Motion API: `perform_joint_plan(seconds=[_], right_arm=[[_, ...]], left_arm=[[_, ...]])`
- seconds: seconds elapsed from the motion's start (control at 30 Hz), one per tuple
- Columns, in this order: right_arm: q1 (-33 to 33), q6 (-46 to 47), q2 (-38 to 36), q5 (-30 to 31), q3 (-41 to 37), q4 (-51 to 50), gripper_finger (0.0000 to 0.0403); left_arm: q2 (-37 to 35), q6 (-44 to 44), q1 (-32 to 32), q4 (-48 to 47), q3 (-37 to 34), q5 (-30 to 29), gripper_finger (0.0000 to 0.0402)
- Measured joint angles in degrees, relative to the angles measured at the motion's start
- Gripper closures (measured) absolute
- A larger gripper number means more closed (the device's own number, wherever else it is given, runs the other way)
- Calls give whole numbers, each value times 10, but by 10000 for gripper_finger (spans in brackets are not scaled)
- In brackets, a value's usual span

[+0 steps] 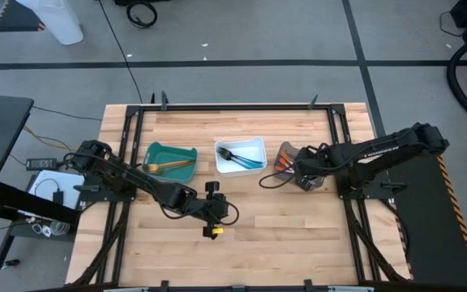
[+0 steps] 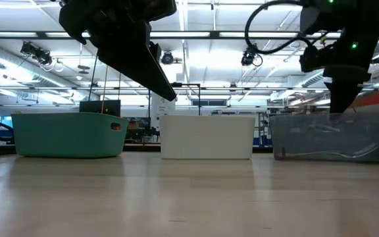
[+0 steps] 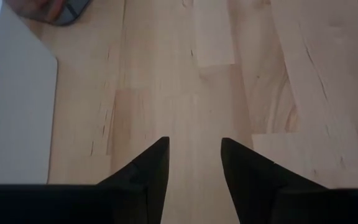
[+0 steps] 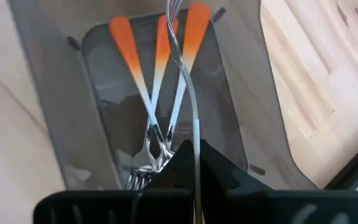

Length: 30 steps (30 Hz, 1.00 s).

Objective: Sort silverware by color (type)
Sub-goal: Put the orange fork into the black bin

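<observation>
The right claw (image 4: 194,163) was pinched shut on an orange-handled piece (image 4: 191,93), holding it above the grey-brown bin (image 1: 285,150), probably to drop it beside the three orange-handled pieces (image 4: 160,56) lying there (whether the held one was a fork or spoon could not be told). Next to that bin, the white bin (image 1: 256,144) held blue-handled pieces (image 1: 246,161); beyond it, the teal bin (image 1: 154,152) held gold ones (image 1: 173,166). The left claw (image 3: 194,163) hovered spread and empty over bare surface (image 1: 282,235) in front of the white bin, likely waiting.
</observation>
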Motion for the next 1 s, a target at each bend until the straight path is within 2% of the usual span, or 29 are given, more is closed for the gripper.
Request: perform_joint_plan(seconds=[0.53,0.77,1.0], right_arm=[[-15,78,0,8,-63,116,394],[-16,112,0,4,-72,129,392],[-17,109,0,-13,-72,130,340]], left_arm=[[0,1,0,-1,0,0,249],[0,1,0,-3,0,0,249],[0,20,0,-15,0,0,249]])
